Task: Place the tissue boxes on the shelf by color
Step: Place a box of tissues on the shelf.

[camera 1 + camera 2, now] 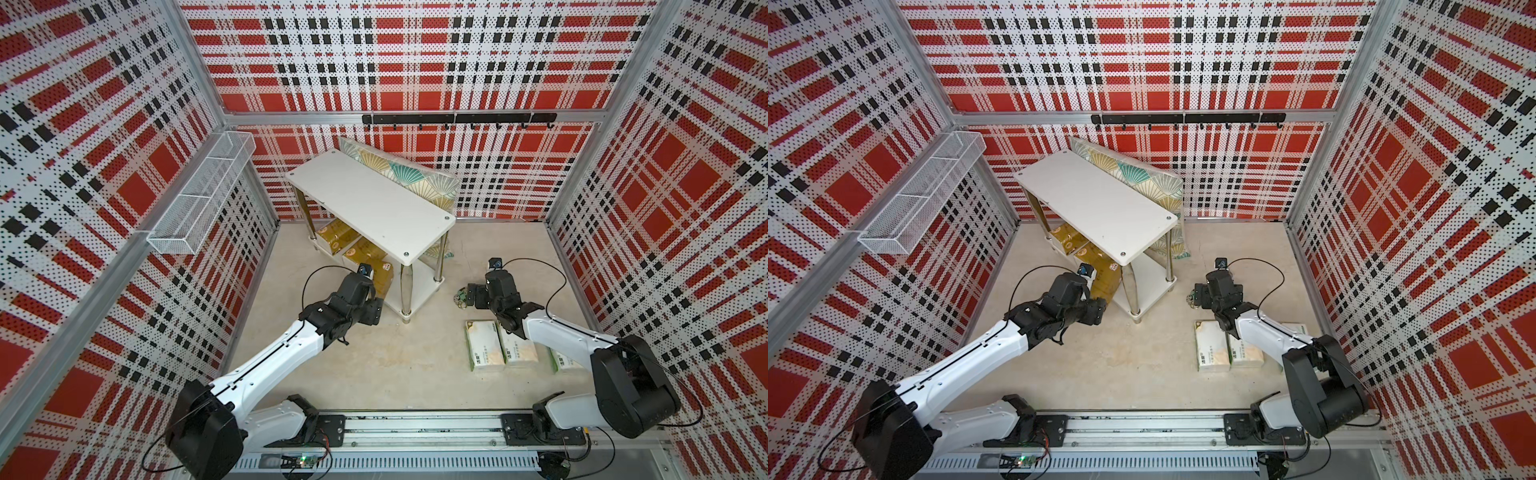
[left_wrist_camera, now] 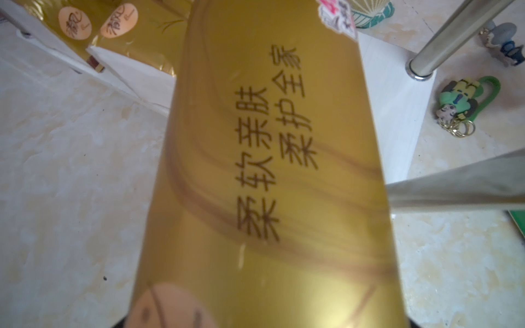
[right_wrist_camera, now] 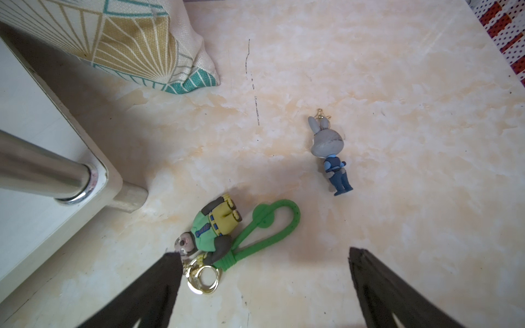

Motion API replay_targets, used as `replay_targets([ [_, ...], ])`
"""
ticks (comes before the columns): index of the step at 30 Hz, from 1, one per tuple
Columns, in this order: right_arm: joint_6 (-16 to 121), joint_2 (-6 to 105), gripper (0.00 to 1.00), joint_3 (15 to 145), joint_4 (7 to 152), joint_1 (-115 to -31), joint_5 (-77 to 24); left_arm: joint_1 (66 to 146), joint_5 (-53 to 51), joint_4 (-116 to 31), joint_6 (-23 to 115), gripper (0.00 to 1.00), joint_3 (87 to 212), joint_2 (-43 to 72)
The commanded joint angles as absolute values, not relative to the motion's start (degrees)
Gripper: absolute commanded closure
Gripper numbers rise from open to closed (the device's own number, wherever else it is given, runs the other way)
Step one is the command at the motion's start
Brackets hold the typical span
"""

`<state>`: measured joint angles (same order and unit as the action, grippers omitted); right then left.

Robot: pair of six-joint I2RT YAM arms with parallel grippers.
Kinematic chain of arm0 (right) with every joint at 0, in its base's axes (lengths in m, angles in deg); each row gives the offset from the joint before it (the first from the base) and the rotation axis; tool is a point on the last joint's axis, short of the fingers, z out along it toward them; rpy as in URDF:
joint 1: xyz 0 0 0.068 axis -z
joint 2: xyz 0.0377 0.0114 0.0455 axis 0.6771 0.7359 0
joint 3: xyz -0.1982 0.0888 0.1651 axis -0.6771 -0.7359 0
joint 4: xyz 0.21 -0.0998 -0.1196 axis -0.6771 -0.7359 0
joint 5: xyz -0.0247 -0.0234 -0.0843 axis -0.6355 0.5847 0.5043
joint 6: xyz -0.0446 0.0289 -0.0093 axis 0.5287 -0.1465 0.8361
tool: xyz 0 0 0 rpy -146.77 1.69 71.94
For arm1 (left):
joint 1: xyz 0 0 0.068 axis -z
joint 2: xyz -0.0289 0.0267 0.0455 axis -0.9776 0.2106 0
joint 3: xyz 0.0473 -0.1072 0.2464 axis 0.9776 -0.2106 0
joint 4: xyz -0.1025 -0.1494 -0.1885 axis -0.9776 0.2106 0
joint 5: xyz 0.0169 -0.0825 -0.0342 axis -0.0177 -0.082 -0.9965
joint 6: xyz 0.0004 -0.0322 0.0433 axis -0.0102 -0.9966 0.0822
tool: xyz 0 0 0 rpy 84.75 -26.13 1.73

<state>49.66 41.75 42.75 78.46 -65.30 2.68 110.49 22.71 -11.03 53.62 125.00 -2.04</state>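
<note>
The shelf [image 1: 370, 203] stands at the back middle, and two gold tissue boxes [image 1: 332, 235] lie on its lower board [image 1: 419, 286]. My left gripper [image 1: 368, 286] is shut on a third gold tissue box [image 1: 382, 278] at the lower tier's front edge. That box [image 2: 270, 170] fills the left wrist view and hides the fingers. Three white tissue boxes [image 1: 484, 345] lie side by side on the floor at the right, partly under my right arm. My right gripper [image 3: 264, 255] hangs open over the floor beside the shelf's corner, holding nothing.
A fan-patterned cushion [image 1: 411, 174] leans behind the shelf. Two keychain figures [image 3: 221, 227] [image 3: 329, 147] lie on the floor under the right gripper. A wire basket [image 1: 199, 199] hangs on the left wall, and a hook rail [image 1: 457, 118] on the back wall. Chrome legs [image 2: 443, 37] flank the held box.
</note>
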Motion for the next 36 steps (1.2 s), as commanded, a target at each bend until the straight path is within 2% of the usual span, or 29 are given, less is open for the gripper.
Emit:
replay_targets([
  [1,49.67,42.82,0.0,44.18,78.91,-64.88,2.65,109.19,16.71,-20.05,61.18,0.22,124.26,-4.13],
  [13,49.74,43.27,0.0,47.04,77.78,-64.86,1.81,105.25,7.29,-29.56,66.52,0.22,123.54,2.19],
  [25,49.14,42.94,0.0,46.75,77.84,-64.87,2.08,103.83,4.14,-33.16,69.86,0.23,129.24,12.99],
  [36,49.08,42.75,0.0,47.26,77.28,-64.88,2.86,102.64,0.75,-33.32,71.86,0.22,131.41,17.31],
])
